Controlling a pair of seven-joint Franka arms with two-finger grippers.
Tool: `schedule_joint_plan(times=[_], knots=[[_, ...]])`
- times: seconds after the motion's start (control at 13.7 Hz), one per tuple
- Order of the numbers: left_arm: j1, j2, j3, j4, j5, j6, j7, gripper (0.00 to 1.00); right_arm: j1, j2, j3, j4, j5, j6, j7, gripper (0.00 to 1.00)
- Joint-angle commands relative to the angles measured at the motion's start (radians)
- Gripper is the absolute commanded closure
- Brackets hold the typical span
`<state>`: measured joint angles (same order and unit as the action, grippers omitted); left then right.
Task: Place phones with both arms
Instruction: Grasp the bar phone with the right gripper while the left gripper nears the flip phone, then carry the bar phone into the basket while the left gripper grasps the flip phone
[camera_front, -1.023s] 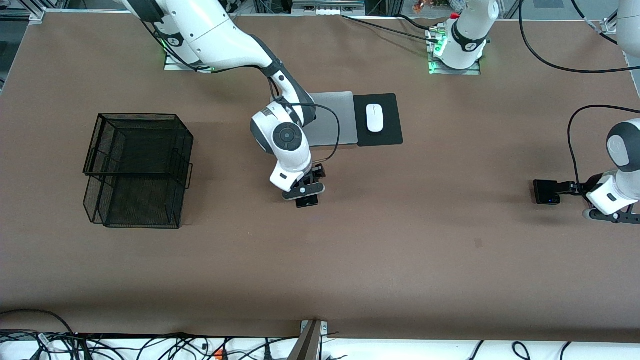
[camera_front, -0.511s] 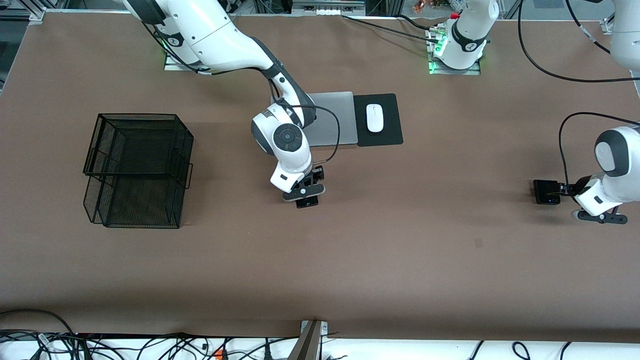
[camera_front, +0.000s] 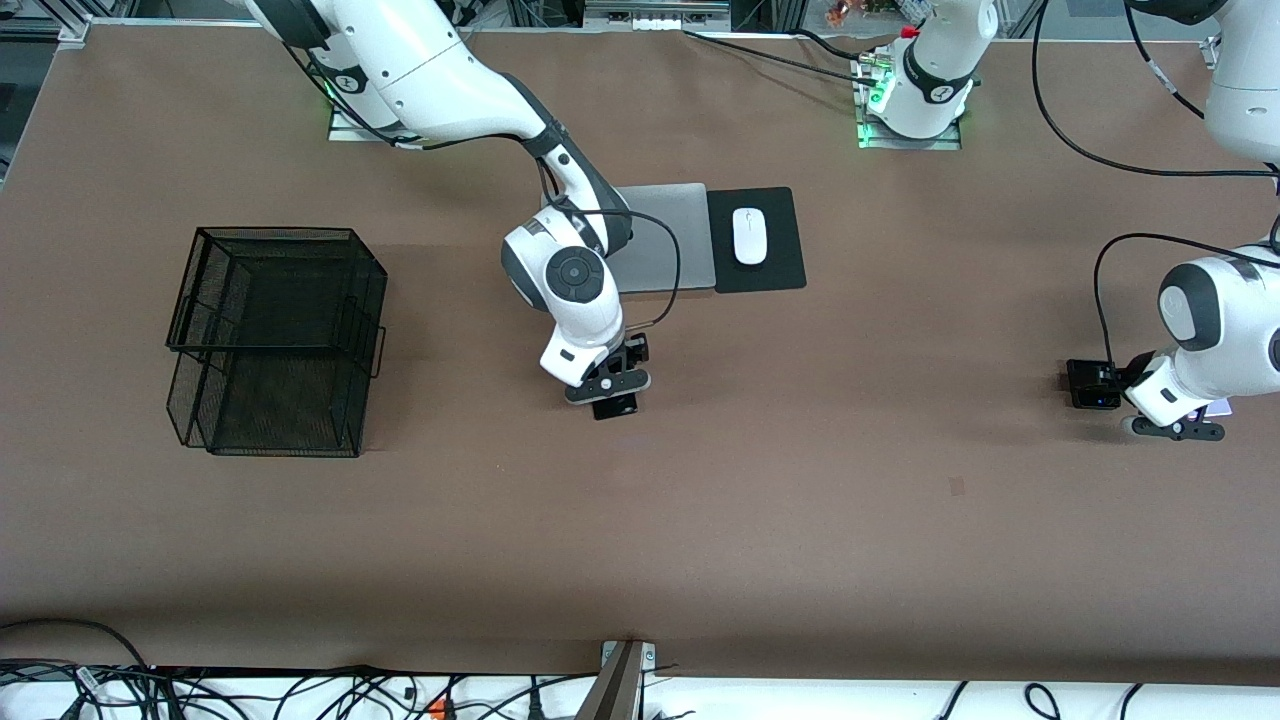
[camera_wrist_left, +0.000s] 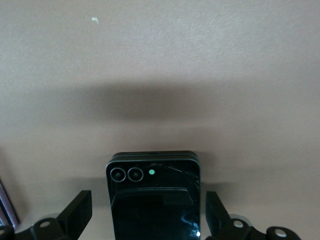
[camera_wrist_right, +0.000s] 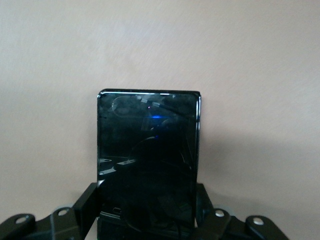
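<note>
A long black slab phone (camera_wrist_right: 147, 150) lies near the table's middle, and my right gripper (camera_wrist_right: 147, 200) is shut on its long sides. In the front view this phone (camera_front: 616, 407) pokes out under the right gripper (camera_front: 610, 388). Toward the left arm's end of the table lies a small dark square flip phone (camera_wrist_left: 152, 200) with two lenses. My left gripper (camera_wrist_left: 148, 205) stands open around it, with a gap on each side. The front view shows that flip phone (camera_front: 1088, 385) at the left gripper (camera_front: 1108, 382). A lavender-white corner (camera_front: 1220, 407) of another phone peeks from under the left arm.
A black mesh tray stack (camera_front: 275, 340) stands toward the right arm's end of the table. A silver laptop (camera_front: 665, 235) lies farther from the front camera than the black phone. Beside it is a white mouse (camera_front: 749, 236) on a black pad (camera_front: 785, 255).
My right gripper has shut on the black slab phone. The left arm has slid toward the table's middle, bringing its open fingers around the flip phone.
</note>
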<state>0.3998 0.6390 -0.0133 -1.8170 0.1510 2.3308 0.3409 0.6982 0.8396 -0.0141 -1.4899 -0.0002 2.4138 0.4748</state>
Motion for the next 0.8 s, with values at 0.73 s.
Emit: schedule_joint_plan(times=[0.73], knots=[[0.011, -0.004, -0.01, -0.047, 0.013, 0.056, -0.042, 0.0, -0.006, -0.391, -0.381, 0.002, -0.001, -0.562, -0.25, 1.0]])
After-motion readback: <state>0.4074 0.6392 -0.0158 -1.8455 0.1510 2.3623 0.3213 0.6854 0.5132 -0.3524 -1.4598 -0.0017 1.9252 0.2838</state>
